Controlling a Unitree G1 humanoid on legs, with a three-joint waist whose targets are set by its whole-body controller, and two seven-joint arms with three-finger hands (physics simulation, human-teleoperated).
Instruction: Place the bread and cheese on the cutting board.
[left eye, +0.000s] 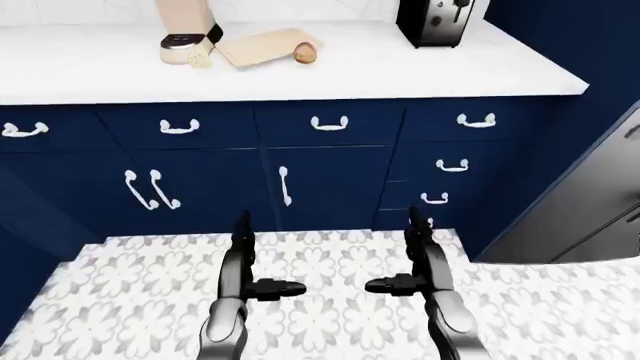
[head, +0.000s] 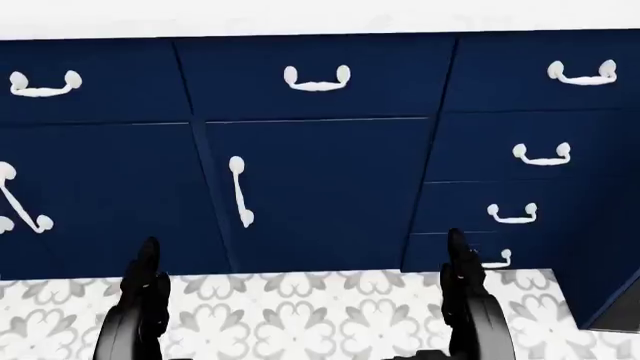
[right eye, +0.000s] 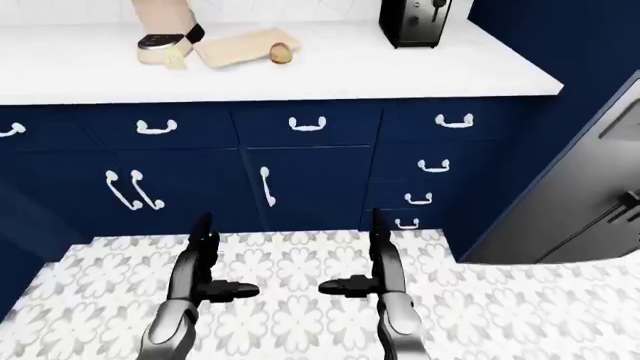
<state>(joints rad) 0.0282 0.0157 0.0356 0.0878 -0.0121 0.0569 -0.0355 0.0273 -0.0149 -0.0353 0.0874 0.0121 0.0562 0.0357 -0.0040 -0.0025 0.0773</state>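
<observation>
The white surface (left eye: 420, 71) runs across the top of the left-eye view, its near edge overhanging a row of navy drawers (left eye: 330, 124) and cabinet doors (left eye: 320, 187) with white handles, and its right end stopping at a corner beside a dark navy wall (left eye: 580, 37). Toward the far edge, left of the middle, lies the cutting board (left eye: 262, 46), a pale tan slab set at a slant. The bread (left eye: 305, 52), a small brown roll, rests at the board's right end, on it or just touching its edge; the pictures do not settle which. Just beside the board's left end is a pale wedge that appears to be the cheese (left eye: 201, 58), lying on the surface against the base of a beige stand mixer (left eye: 186, 30). A black toaster (left eye: 435, 21) stands near the far right corner, well apart from the board, with bare white surface between them. Below, the patterned grey-and-white floor (left eye: 330, 315) lies open between the robot and the cabinets. The left hand (left eye: 250, 281) and the right hand (left eye: 420, 281) hang low over the floor, well short of the surface, each released with fingers extended and grasping nothing, a thumb pointing inward toward the other. At the right edge a grey appliance front (left eye: 600, 202) angles in beside the end of the cabinets.
</observation>
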